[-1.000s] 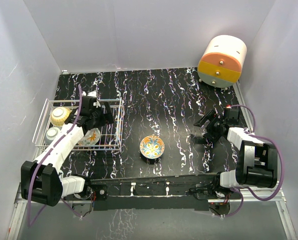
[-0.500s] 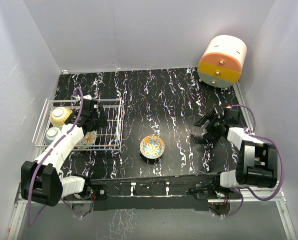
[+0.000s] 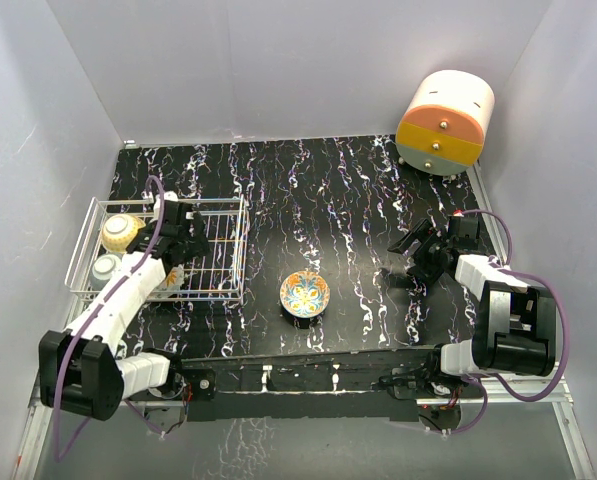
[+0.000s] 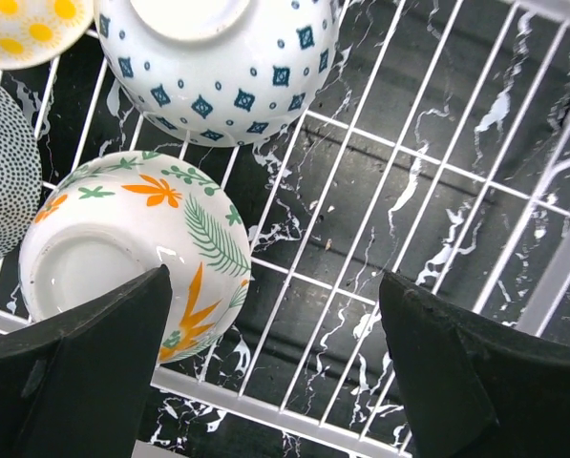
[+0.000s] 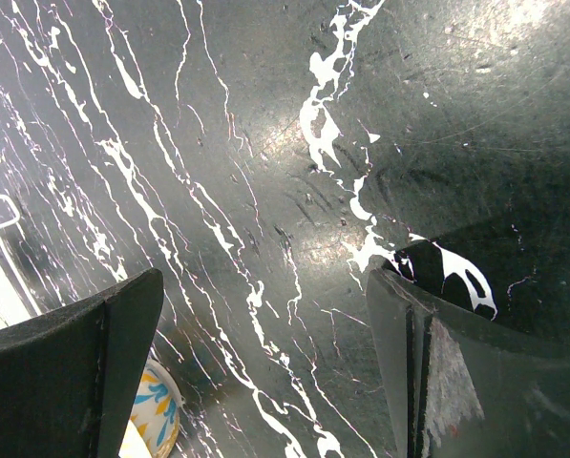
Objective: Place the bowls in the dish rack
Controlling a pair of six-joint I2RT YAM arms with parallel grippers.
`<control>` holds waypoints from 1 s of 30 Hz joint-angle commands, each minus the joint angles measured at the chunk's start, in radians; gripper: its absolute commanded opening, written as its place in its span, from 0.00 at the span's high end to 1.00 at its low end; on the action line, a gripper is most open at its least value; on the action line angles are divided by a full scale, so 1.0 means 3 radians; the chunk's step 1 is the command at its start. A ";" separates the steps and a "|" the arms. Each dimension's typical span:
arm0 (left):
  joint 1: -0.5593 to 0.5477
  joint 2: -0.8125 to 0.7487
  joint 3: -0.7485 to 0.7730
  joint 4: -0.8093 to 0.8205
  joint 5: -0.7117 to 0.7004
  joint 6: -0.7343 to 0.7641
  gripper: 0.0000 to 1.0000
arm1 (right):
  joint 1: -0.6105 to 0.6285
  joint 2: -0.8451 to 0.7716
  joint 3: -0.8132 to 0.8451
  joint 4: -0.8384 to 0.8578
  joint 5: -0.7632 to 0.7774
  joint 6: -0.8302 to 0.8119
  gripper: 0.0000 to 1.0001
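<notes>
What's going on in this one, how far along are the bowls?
The left claw hangs open over the dish rack, right above the floral bowl, which lies bottom-up on the wires. The blue-white bowl, grey dotted bowl and yellow-dotted bowl sit in the rack beside it. One more patterned bowl stands out on the table, not yet loaded. The right claw is open too, holding nothing, over bare tabletop on the right.

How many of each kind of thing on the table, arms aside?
Bowls: 5. Racked: flowered, blue-white, grey-dotted, yellow-dotted. Loose on the table: orange-blue
Dish rack: 1
Drawer unit: 1
Total: 7
</notes>
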 commanded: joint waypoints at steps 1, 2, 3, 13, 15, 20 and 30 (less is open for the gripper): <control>0.0009 -0.0345 0.0084 0.0094 0.0030 0.0036 0.11 | -0.0003 -0.0039 -0.0005 0.0086 0.0011 -0.0046 0.09; 0.0006 -0.0361 0.0123 0.0080 -0.0010 0.0046 0.11 | -0.0003 -0.0039 -0.0004 0.0086 0.0010 -0.0044 0.09; 0.0006 -0.0363 0.0170 0.0047 -0.0090 0.0059 0.10 | -0.0005 -0.0043 -0.0004 0.0086 0.0010 -0.0046 0.09; -0.0028 -0.0820 0.0287 0.0661 0.1360 0.0467 0.14 | -0.0004 -0.0033 0.0023 0.0073 0.0042 -0.0038 0.09; -0.0207 -0.0831 0.0332 0.0772 0.1661 0.0506 0.14 | -0.0005 -0.0013 0.0041 0.0066 0.0050 -0.0033 0.09; -0.1303 -0.0674 0.0484 0.0793 0.1161 0.0735 0.12 | -0.0004 -0.0002 0.0072 0.0043 0.0110 -0.0036 0.09; -0.2873 0.0101 0.0203 0.1267 0.0519 0.1070 0.12 | -0.0004 0.0033 0.0095 0.0001 0.0158 -0.0054 0.09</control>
